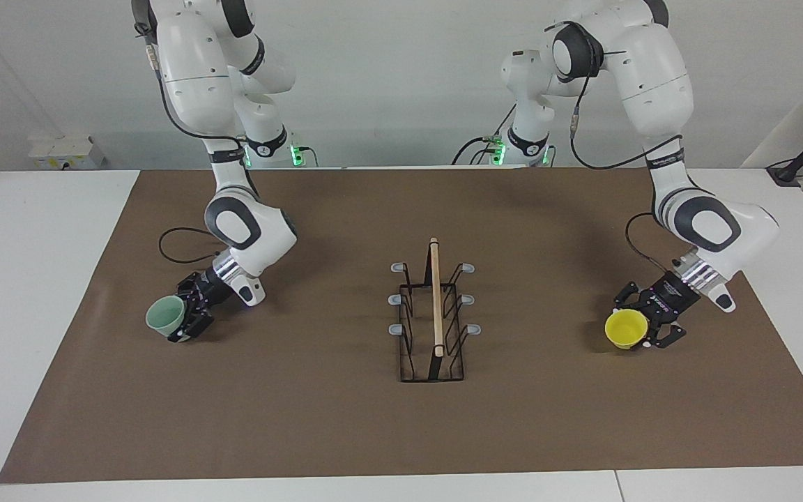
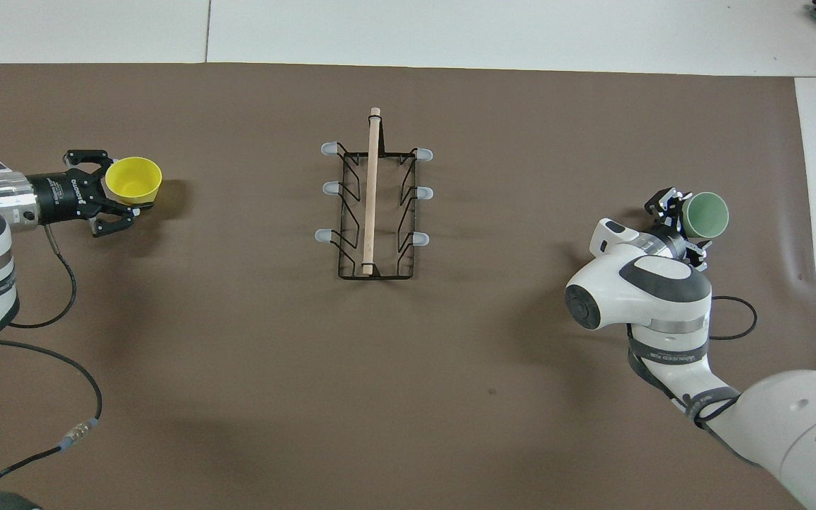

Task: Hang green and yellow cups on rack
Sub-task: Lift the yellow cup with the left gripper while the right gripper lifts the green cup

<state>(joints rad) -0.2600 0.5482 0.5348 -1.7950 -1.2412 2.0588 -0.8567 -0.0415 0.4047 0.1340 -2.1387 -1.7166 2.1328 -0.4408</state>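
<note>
The black wire rack (image 1: 431,328) with a wooden top rod and grey-tipped pegs stands at the middle of the brown mat; it also shows in the overhead view (image 2: 374,212). My left gripper (image 1: 644,325) (image 2: 119,190) is shut around the base of the yellow cup (image 1: 625,328) (image 2: 134,177), low over the mat toward the left arm's end. My right gripper (image 1: 185,319) (image 2: 683,224) is open at the pale green cup (image 1: 165,315) (image 2: 707,215), not yet holding it, low over the mat toward the right arm's end. Both cups are well apart from the rack.
The brown mat (image 1: 318,425) covers most of the white table (image 1: 25,279). Black cables trail on the mat by each arm, one by the right arm (image 1: 175,247) and one by the left arm (image 2: 61,297). All the rack's pegs are bare.
</note>
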